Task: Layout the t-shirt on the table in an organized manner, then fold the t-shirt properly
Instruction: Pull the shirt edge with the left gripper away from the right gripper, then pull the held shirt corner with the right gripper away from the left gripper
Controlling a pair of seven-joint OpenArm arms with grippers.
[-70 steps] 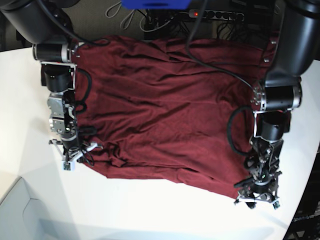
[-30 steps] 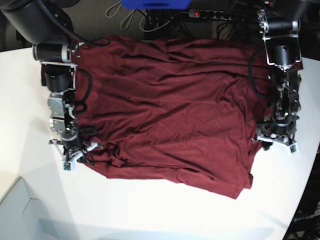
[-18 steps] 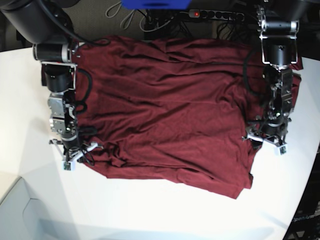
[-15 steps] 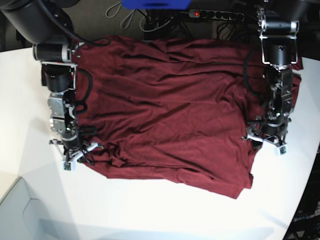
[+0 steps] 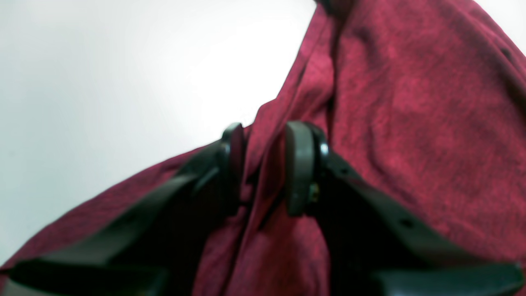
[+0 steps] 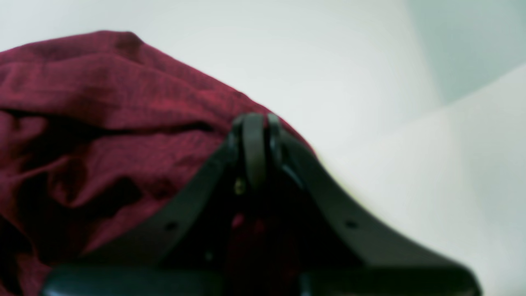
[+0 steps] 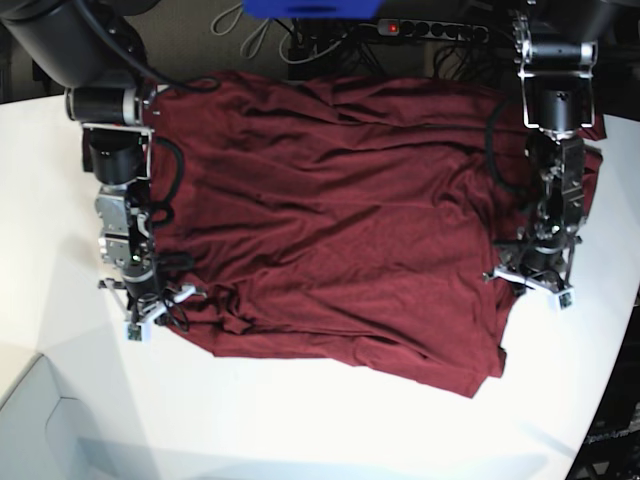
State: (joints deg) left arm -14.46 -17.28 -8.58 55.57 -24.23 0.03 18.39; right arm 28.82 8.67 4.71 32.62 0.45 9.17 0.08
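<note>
A large maroon t-shirt [image 7: 340, 220] lies spread across the middle of the white table [image 7: 60, 200], its cloth rumpled and its lower right corner doubled over on itself.

At the left of the base view, the right claw [image 7: 150, 305] sits at the shirt's lower left edge; its wrist camera shows the pads pressed together, with a little maroon cloth visible behind them, so it appears to be pinching the hem [image 6: 123, 82].

At the right of the frame, the left claw [image 7: 532, 275] is down on the folded right edge. Its wrist view shows the two pads [image 5: 298, 164] a narrow gap apart with a ridge of fabric [image 5: 263, 156] standing between them, the left pad touching the cloth; whether that grip is firm yet cannot be told.

The layout step seems to be in hand: both arms are taking hold of opposite side edges so the garment can be pulled flat before any fold.

The next move likely calls for the left claw to finish closing on the pinched ridge, then for both arms to lift slightly and draw apart, opening out the doubled right corner. Thin fabric could slip from a shallow pinch, so the hold should be secure before pulling.
</note>
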